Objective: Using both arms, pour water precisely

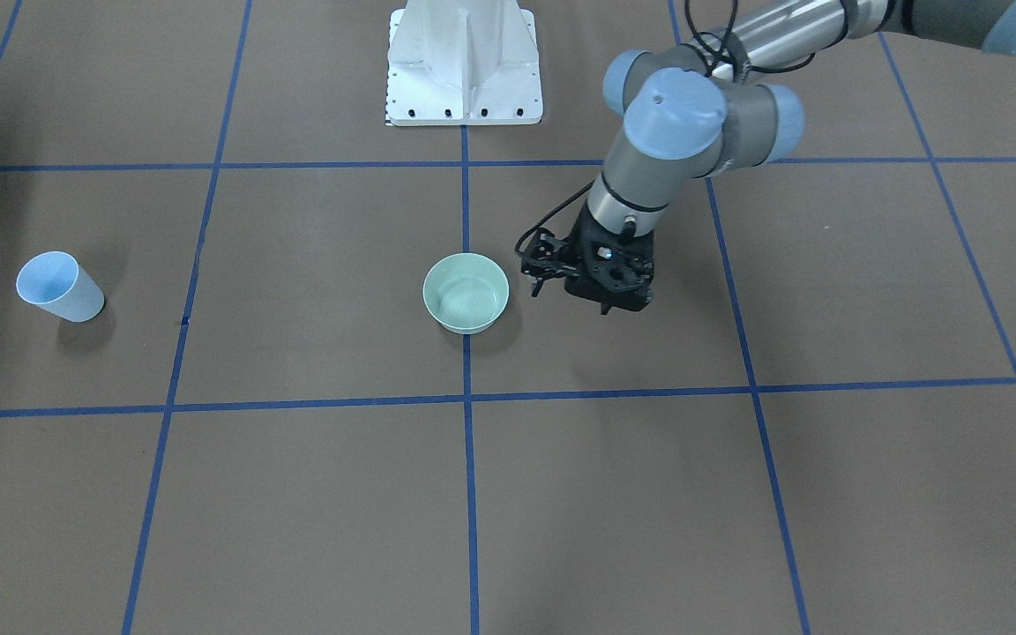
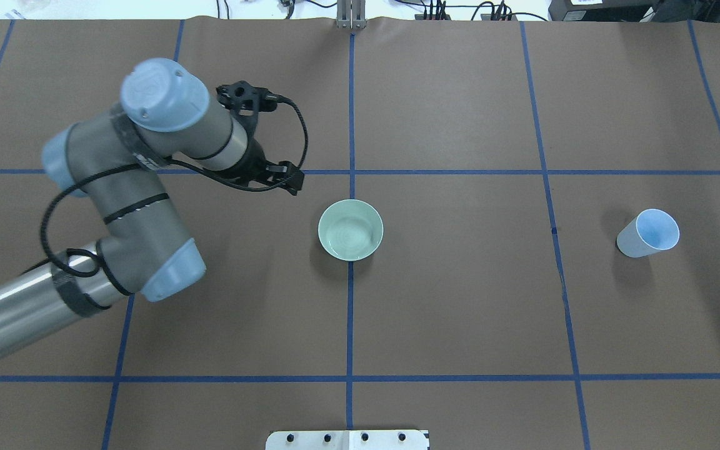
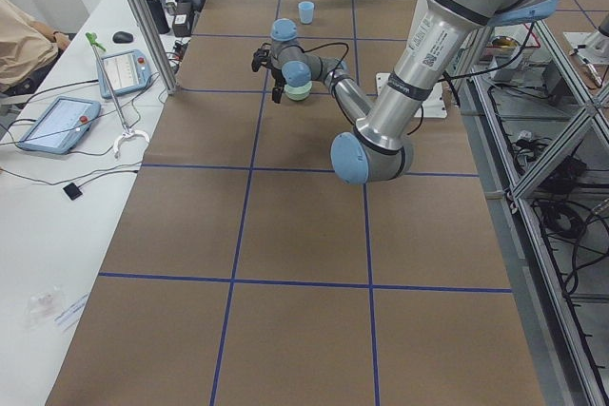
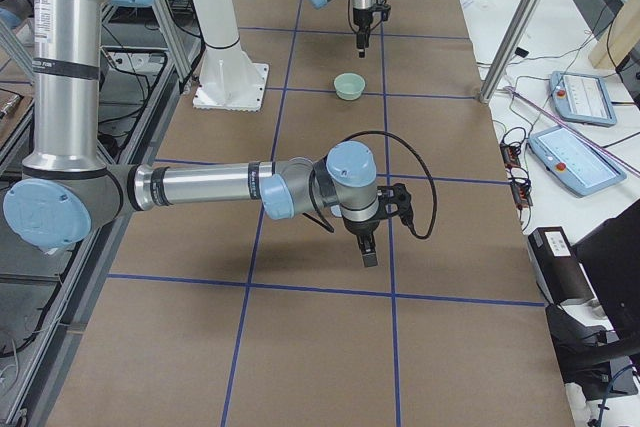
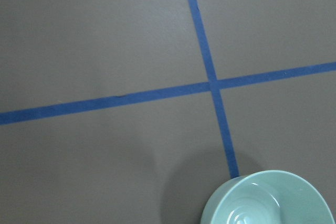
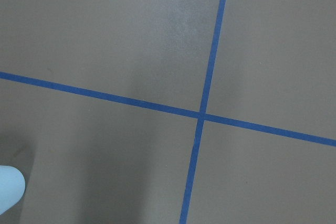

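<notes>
Across the brown tabletop (image 2: 460, 312), crossed by blue tape lines, the left arm (image 2: 135, 206) reaches in towards the middle. The right arm (image 4: 200, 187) shows only in the right side view, stretched out low over the paper. Between their shoulders stands the white pedestal base (image 1: 464, 70).

A pale green bowl (image 2: 350, 230) sits on the centre tape line. A pale blue cup (image 2: 646, 233) stands upright well apart from it, on the robot's right.

The left gripper (image 1: 601, 300) points down just beside the bowl, clear of it and holding nothing; it is wide open. The right gripper (image 4: 368, 252) also points down, and its opening cannot be judged.

The water cannot be made out in either the bowl or the cup.
</notes>
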`<state>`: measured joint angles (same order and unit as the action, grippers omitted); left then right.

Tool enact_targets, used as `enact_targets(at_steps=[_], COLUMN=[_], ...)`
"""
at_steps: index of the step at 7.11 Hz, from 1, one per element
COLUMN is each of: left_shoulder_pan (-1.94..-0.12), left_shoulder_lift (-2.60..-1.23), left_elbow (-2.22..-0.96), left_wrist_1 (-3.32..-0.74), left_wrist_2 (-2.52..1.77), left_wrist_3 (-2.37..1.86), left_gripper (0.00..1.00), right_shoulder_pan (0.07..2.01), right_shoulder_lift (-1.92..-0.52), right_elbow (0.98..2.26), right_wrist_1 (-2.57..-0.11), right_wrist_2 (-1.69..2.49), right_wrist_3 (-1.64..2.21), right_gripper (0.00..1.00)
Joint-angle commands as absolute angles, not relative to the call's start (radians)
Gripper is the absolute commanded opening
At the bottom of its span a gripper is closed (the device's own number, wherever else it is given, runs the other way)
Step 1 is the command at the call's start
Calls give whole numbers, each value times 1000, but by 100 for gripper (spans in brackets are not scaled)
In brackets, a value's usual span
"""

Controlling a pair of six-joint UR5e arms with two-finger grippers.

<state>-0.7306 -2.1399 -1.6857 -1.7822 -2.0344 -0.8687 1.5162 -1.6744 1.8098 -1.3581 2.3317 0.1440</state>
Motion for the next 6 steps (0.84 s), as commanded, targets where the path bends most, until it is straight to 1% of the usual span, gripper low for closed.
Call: enact_targets(at_steps=[1,2,4,5,6], left_shoulder_pan=[-953,-1077,-1311,-1438,-1518], left_shoulder_lift=[-1944,-1865,-1768,-1744,-1743], left_elbow=[-1847,-1845,-1803,-1755,-1676], left_wrist_1=[-1592,-1585,-1578,-1578,-1580], left_wrist_2=[-2132,-2160,-2160,-2163,-2166], left_wrist_3=[-452,-238,97,245,373], left_gripper=[100,100,100,100,100], right_shoulder_pan=[1450,1410,1326,1268,1212], right_shoulder_lift=[-1686,-1689,-1716,-1730,-1736], right_elbow=[1915,1961,2050,2100,2136], right_wrist_1=[-1359,-1361,-1361,-1361,-1361], right_wrist_2=[2353,2342,2294,2251,2205], right_wrist_3=[367,474,636,719,800], right_gripper=[100,100,100,100,100])
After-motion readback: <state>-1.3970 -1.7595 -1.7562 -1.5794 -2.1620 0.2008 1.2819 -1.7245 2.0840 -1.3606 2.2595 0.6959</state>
